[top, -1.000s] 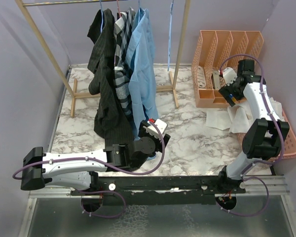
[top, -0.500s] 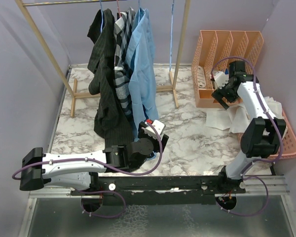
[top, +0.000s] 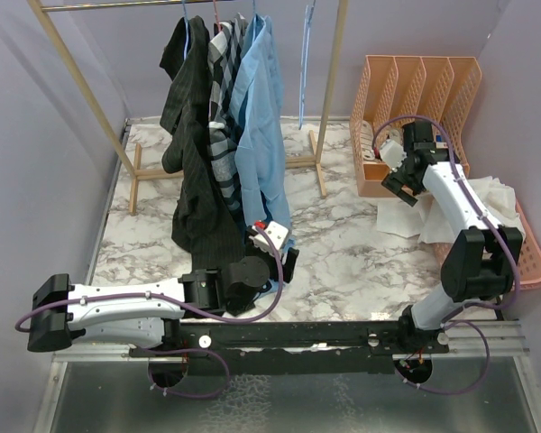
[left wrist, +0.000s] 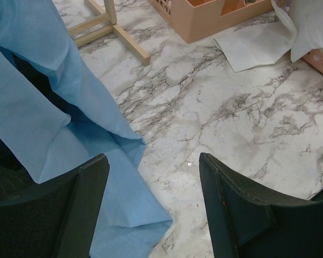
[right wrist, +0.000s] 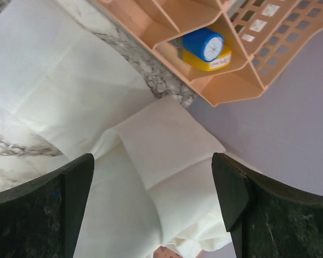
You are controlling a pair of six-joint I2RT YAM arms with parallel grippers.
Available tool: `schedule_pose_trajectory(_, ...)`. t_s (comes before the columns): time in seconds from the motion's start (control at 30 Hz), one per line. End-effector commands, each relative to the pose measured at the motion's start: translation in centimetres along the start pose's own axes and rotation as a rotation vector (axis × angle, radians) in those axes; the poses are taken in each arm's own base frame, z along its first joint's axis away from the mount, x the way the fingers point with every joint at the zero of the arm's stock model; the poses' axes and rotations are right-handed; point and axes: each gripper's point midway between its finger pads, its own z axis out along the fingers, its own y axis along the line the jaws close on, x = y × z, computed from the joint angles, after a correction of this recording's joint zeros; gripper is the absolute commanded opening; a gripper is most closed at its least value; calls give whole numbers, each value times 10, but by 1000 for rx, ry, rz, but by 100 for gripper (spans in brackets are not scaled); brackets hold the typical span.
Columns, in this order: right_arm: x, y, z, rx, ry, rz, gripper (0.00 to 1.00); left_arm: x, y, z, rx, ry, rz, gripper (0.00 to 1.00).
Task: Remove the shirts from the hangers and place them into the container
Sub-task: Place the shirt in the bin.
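Three shirts hang from hangers on the wooden rack: black pinstriped (top: pixel 191 162), checked (top: pixel 224 117) and light blue (top: pixel 260 117). An empty light blue hanger (top: pixel 307 63) dangles beside them. The white shirt (top: pixel 487 194) lies draped over the salmon-pink container (top: pixel 534 262), one part spilling onto the table. My left gripper (top: pixel 285 260) is open low over the table, at the light blue shirt's hem (left wrist: pixel 54 107), nothing between its fingers (left wrist: pixel 231 204). My right gripper (top: pixel 395 185) is open above the white shirt (right wrist: pixel 151 134), holding nothing.
A peach file organizer (top: pixel 415 90) stands at the back right with a blue-and-yellow item (right wrist: pixel 204 48) in one slot. The rack's wooden feet (top: pixel 135 176) and post (top: pixel 329 99) rest on the marble table. Purple walls close in the sides.
My right arm has shifted slightly left at the organizer's front. My left gripper has drawn slightly back and left below the blue shirt. Both stayed open.
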Motion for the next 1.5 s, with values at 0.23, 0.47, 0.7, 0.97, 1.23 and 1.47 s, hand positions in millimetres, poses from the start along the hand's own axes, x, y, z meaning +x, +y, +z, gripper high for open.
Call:
schedule_pose_trajectory(0.23,12,-15,13,131,61,-18,81,-5,-9,-1,40,-8,-44,71)
schedule_pose_trajectory(0.47,13,-9,30,139,85,7,69,-5,-9,-2,39,-6,-41,71)
schedule_pose_trajectory(0.7,10,-10,45,170,86,56,45,-2,-12,1,40,3,-39,71)
schedule_pose_trajectory(0.97,4,-44,28,239,5,217,1,-3,-12,1,38,3,-34,71)
schedule_pose_trajectory(1.23,-12,-109,-81,165,-343,565,1,-3,-19,6,49,8,-19,71)
schedule_pose_trajectory(1.47,19,-149,-192,364,-538,774,1,-9,-29,12,68,14,1,71)
